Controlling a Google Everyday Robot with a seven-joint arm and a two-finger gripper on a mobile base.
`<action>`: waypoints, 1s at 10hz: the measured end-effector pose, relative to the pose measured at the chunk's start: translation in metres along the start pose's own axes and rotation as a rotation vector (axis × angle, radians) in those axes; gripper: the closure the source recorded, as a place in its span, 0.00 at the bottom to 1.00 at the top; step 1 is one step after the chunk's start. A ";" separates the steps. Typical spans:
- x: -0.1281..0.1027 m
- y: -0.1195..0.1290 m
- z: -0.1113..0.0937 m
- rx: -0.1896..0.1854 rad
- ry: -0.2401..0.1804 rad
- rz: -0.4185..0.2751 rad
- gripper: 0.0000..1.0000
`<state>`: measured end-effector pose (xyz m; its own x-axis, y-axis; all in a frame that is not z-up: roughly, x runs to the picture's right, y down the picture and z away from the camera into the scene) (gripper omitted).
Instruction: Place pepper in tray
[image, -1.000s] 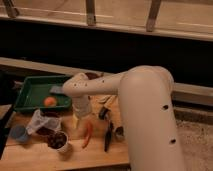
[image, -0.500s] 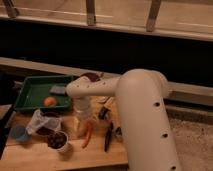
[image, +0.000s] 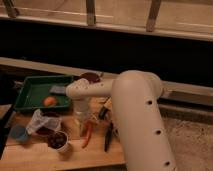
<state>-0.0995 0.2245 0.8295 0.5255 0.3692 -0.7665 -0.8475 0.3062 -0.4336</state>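
Note:
The slim orange-red pepper (image: 87, 134) lies on the wooden table (image: 75, 157), right of centre, outside the tray. The green tray (image: 27, 90) sits at the back left with a round orange fruit (image: 49, 101) inside it. My gripper (image: 82, 120) hangs from the white arm (image: 135, 110), pointing down at the table just above and left of the pepper's upper end. The arm hides part of the table behind it.
A purple bowl (image: 91, 76) stands behind the arm. A black-handled knife (image: 108, 136) lies right of the pepper. A cup of dark contents (image: 57, 141), a crumpled clear bag (image: 42, 120) and a blue cup (image: 19, 133) sit at the front left.
The arm has shifted a little and the gripper has come lower over the pepper's upper end. The pepper lies where it did.

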 end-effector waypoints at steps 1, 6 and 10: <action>0.000 0.001 0.000 0.008 -0.001 -0.003 0.62; -0.002 0.006 -0.005 0.012 -0.008 -0.013 1.00; 0.006 -0.009 -0.040 0.046 -0.102 0.003 1.00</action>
<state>-0.0920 0.1888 0.8094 0.5298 0.4570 -0.7145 -0.8460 0.3443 -0.4071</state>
